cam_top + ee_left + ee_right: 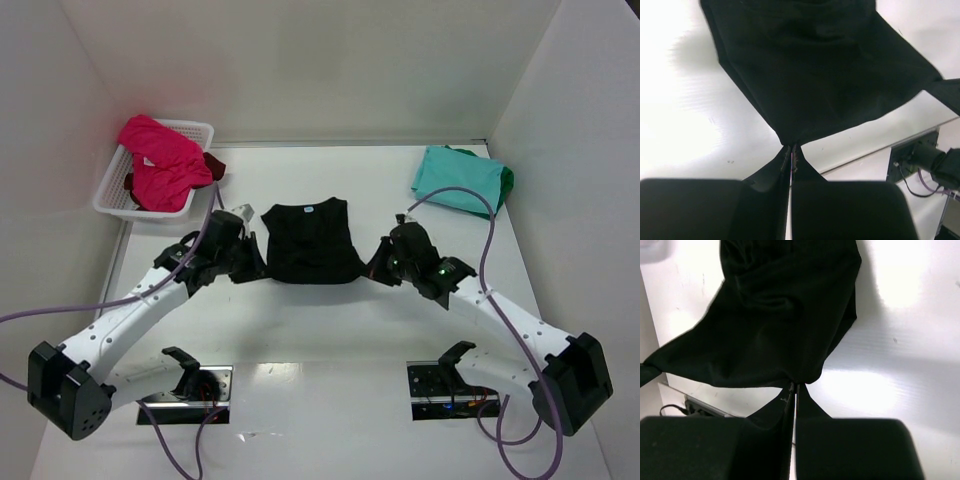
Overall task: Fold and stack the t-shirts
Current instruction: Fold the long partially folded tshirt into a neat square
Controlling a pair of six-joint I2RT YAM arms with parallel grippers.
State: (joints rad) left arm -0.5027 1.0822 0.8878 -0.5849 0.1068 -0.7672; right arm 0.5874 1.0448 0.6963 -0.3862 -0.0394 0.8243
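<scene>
A black t-shirt (311, 243) with a small light-blue neck label lies in the middle of the table, its sides folded in. My left gripper (247, 266) is shut on its near left corner; the wrist view shows the black cloth (815, 65) pinched at the fingertips (791, 148). My right gripper (381, 268) is shut on its near right corner, the cloth (780, 325) spreading from the closed tips (794, 386). A folded teal t-shirt (457, 179) lies on a green one (505, 180) at the back right. A magenta-pink t-shirt (160, 162) and a dark red one (214, 165) lie in the basket.
A white lattice basket (112, 194) stands at the back left by the wall. White walls enclose the table on three sides. Purple cables (487, 240) trail from both arms. Two black mounts (445, 385) sit at the near edge.
</scene>
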